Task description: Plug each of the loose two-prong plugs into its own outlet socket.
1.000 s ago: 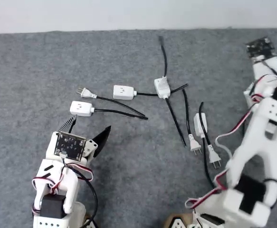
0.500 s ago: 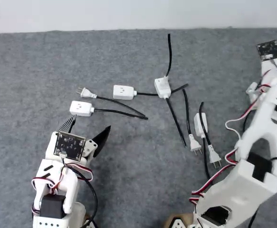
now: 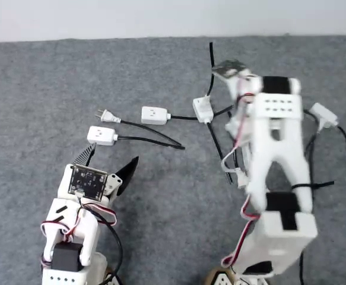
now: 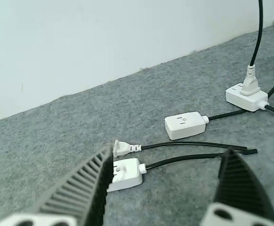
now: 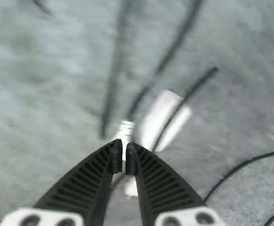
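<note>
Just beyond the right jaws, pressed together, lies a plug; left jaws spread, socket ahead.

Nothing readable here tbh. The outlet socket shows just slots, and marks on the circuit board, lower left, are too tiny.

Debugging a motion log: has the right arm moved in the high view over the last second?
Yes. The right arm swung left from the mat's right edge and is now beside the white outlet block, which stayed put.
</note>
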{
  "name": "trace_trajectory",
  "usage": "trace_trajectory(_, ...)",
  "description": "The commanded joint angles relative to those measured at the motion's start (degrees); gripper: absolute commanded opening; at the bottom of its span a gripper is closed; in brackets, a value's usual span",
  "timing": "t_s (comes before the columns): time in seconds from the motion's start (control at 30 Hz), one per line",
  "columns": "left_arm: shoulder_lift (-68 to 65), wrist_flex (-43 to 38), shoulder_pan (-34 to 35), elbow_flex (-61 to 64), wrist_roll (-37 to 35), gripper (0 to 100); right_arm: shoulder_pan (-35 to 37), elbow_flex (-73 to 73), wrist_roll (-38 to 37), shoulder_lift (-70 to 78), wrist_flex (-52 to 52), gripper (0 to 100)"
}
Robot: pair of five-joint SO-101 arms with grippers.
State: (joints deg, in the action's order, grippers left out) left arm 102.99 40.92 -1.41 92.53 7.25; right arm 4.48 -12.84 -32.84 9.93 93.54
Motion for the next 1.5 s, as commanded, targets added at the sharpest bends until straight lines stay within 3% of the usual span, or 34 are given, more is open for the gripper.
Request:
trace_trajectory(0.0,-0.1,-1.8,-0.2,-0.7,-0.3,35,6.4,-1.2,3.7,-8.0,3.6,0.9)
trace_trajectory(0.27,0.0,-1.6,-0.3,-0.8,-0.3,35,17.5,14.6,6.2,-19.4,-4.0,0.9)
trace_trajectory(0.37,0.0,-1.6,-0.3,-0.9,-0.3,35,17.6,22.5,6.2,-19.7,-11.5,4.8)
trace_trajectory(0.6,0.0,-1.6,-0.3,-0.9,-0.3,35,17.0,36.0,6.1,-17.7,-28.6,33.1)
trace_trajectory(0.9,0.0,-1.6,-0.3,-0.9,-0.3,35,12.4,36.1,3.4,-8.2,-44.9,34.3)
trace_trajectory(1.1,0.0,-1.6,-0.4,-0.9,-0.3,35,11.8,25.8,2.2,3.5,-44.9,34.3)
trace_trajectory(1.47,-0.1,-1.6,-0.4,-0.9,-0.3,35,11.9,4.7,1.9,15.0,-31.6,34.2)
